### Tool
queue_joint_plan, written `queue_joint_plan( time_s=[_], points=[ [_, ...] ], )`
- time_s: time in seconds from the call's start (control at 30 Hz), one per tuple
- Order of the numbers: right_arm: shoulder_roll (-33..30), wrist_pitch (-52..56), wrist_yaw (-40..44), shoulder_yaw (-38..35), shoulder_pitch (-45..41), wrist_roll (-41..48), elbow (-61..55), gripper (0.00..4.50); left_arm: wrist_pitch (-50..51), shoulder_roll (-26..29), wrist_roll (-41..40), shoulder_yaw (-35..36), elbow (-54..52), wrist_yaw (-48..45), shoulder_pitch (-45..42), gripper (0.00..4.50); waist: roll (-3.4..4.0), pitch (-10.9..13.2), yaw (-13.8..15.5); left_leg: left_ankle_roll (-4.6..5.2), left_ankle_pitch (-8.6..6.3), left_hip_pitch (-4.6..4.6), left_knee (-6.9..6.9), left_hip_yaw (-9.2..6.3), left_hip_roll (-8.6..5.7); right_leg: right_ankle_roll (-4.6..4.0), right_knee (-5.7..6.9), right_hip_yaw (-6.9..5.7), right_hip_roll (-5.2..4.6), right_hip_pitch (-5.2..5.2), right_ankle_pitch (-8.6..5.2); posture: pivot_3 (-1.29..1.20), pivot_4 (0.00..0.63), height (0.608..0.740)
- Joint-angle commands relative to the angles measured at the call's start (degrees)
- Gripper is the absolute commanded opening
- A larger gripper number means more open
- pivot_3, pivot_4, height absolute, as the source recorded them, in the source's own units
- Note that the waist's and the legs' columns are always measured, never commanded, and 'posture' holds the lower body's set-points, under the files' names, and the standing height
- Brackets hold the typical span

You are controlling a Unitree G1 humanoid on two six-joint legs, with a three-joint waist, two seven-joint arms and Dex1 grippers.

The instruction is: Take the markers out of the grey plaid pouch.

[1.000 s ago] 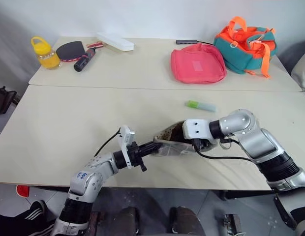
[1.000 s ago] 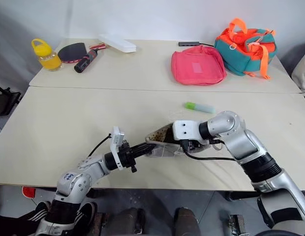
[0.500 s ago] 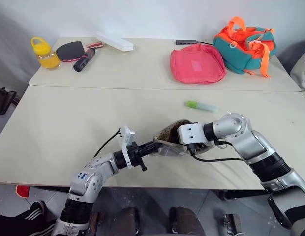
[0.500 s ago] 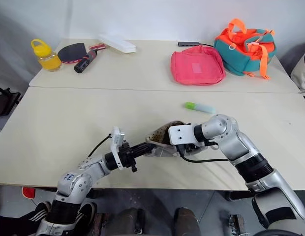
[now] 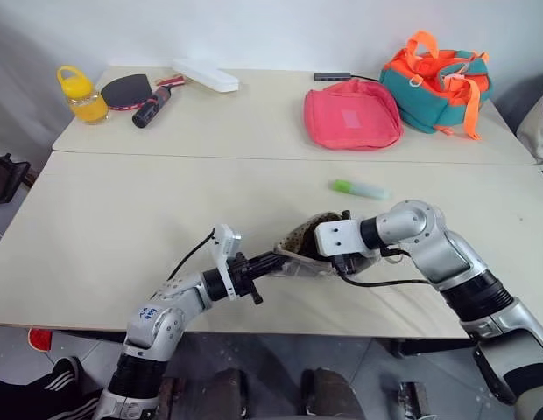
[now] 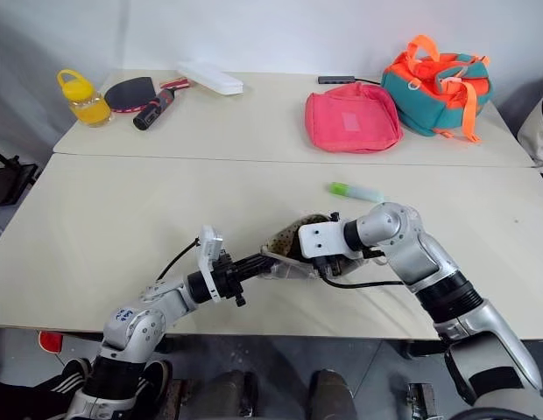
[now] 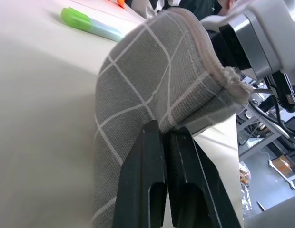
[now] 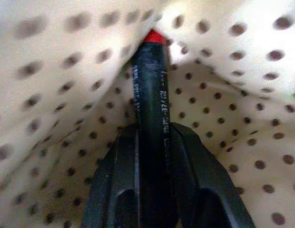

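Observation:
The grey plaid pouch (image 5: 299,248) lies near the front table's edge, its mouth showing a dotted lining. My left gripper (image 7: 166,138) is shut on the pouch's edge and holds it from the left. My right gripper (image 8: 152,137) reaches into the pouch's mouth from the right. Inside, it is shut on a dark marker (image 8: 150,85) with a red cap that points deeper into the pouch. A light green marker (image 5: 357,187) lies on the table just behind the pouch.
On the back table lie a pink pouch (image 5: 352,114), a teal and orange bag (image 5: 438,74), a black and red paddle (image 5: 136,92), a yellow bottle (image 5: 79,94) and a white case (image 5: 206,74). A seam (image 5: 166,156) separates the two tables.
My right wrist has turned a little and sits slightly further into the pouch's mouth. The left gripper and the pouch have stayed in place.

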Motion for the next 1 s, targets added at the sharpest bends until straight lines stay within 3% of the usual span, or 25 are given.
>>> queue_joint_plan(
  time_s=[0.03, 0.43, 0.57, 0.83, 1.0],
  points=[
    [-1.15, 2.19, 1.33, -1.08, 1.06, 1.05, 0.2, 0.56, -0.2, 0.15, 0.94, 0.61, -0.32, 0.4, 0.89, 0.0, 0.0, 0.0, 0.02, 0.0, 0.0, 0.0, 0.01, 0.0, 0.0, 0.0, 0.0, 0.0, 0.0, 0.0, 0.0, 0.0, 0.15, 0.74],
    [-6.61, 21.69, 8.81, -13.19, -1.21, 19.57, -12.32, 0.56, -0.19, 0.45, 0.35, 1.6, -0.38, 0.06, -0.08, 0.0, 0.01, 0.01, 0.12, 0.01, 0.0, -0.12, -0.04, -0.06, 0.0, 0.0, -0.09, -0.04, -0.03, -0.05, 0.0, 0.0, 0.15, 0.74],
    [-6.89, 23.01, 8.77, -15.43, -2.68, 23.07, -12.43, 0.56, -0.94, 0.45, 1.01, 1.86, 0.11, -0.31, -0.42, 0.0, 0.01, 0.01, 0.14, 0.01, -0.01, -0.16, -0.05, -0.08, 0.0, 0.0, -0.13, -0.06, -0.04, -0.07, 0.0, 0.0, 0.15, 0.74],
    [-6.93, 26.99, 7.34, -17.32, -3.25, 27.99, -13.77, 0.56, -0.98, 2.08, 0.31, 4.5, 0.12, -0.6, -1.53, 0.0, 0.0, 0.01, 0.13, 0.01, -0.01, -0.2, -0.08, -0.09, -0.01, 0.0, -0.12, -0.09, -0.02, -0.09, 0.0, 0.0, 0.15, 0.74],
    [-8.79, 21.36, 6.24, -14.33, -2.32, 22.99, -10.75, 0.56, -1.97, 3.59, 0.56, 6.3, 0.52, -1.68, -1.42, 0.0, 0.0, 0.01, 0.26, 0.01, -0.01, -0.21, -0.08, -0.09, -0.03, 0.0, -0.13, -0.09, -0.03, -0.09, 0.0, 0.0, 0.15, 0.74]
  ],
)
